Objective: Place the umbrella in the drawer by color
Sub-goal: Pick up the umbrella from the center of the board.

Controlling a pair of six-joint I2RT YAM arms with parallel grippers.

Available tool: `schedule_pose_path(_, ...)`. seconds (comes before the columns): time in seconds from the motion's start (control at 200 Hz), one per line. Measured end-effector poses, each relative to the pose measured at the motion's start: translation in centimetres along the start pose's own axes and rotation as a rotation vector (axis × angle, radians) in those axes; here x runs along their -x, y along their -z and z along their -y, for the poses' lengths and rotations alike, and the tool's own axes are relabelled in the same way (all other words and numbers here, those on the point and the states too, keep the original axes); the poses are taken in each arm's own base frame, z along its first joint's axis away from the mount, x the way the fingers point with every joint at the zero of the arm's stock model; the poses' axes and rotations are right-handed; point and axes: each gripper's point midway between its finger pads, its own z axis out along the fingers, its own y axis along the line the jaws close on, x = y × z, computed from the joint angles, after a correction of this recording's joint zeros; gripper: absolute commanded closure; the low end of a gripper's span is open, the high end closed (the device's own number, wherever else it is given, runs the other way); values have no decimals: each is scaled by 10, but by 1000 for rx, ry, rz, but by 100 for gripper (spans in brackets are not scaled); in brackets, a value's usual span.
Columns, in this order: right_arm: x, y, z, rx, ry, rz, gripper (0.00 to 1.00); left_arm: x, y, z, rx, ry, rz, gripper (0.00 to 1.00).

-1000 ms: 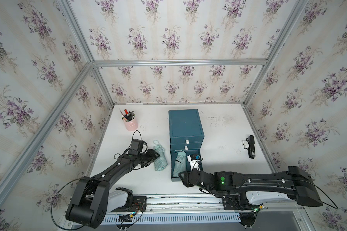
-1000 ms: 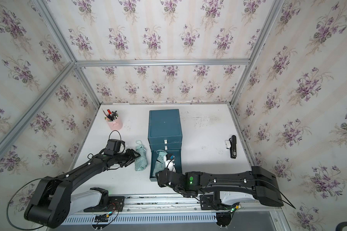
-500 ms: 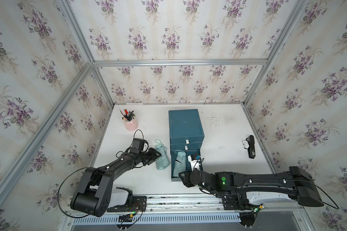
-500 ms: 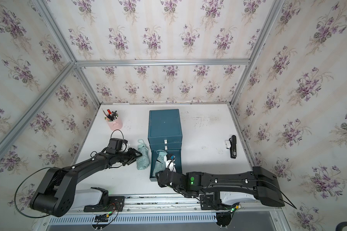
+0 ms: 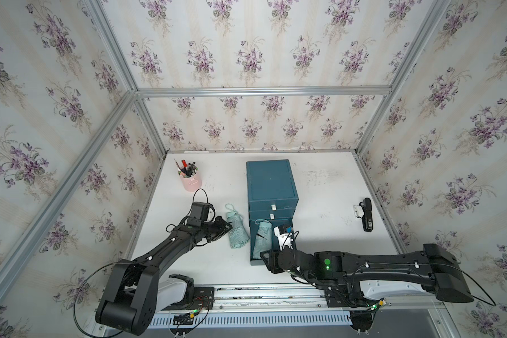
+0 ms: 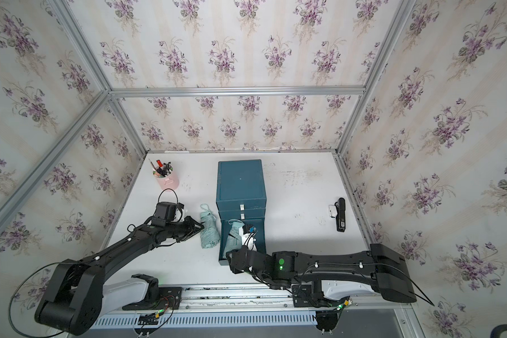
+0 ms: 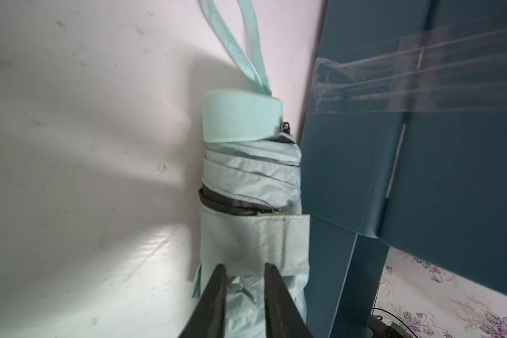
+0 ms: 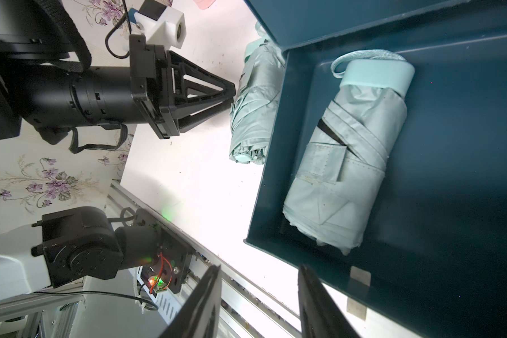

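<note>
Left gripper point(image 5: 231, 227), jaws nearly closed, touches an umbrella point(image 5: 237, 232) just ahead; grip unclear. Right gripper point(image 8: 259, 272) gapes empty, open drawer point(image 8: 451, 190) just ahead.

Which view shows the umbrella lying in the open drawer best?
Right wrist: the umbrella lies in full view, handle to tip, in the drawer. Both top views show it small, its near end under the right arm. Left wrist misses it.

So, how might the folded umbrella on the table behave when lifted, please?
The umbrella has loose cloth that would probably squash and slip under the left pincer. Its rounded body may roll if nudged; the strap will likely dangle.
</note>
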Motion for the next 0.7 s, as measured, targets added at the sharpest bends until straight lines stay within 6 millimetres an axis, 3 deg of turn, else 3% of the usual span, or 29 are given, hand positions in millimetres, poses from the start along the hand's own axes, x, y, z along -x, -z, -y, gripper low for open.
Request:
schedule_pose_path(0.16,1,2,-3,9,-2,3,54,0,3,3,-4,-7,5,76)
schedule_pose_path(0.28,4,4,-7,20,-7,8,53,-1,3,-1,13,-9,2,63)
schedule_pose_path(0.41,5,6,-7,23,-8,10,54,-1,-1,-5,29,-6,-11,59)
schedule_pose_path(0.515,5,6,-7,23,-8,9,54,3,-5,-4,36,-7,-19,46)
schedule_pose_path(0.699,7,7,-10,28,-10,12,54,6,-17,-6,36,2,-42,46)
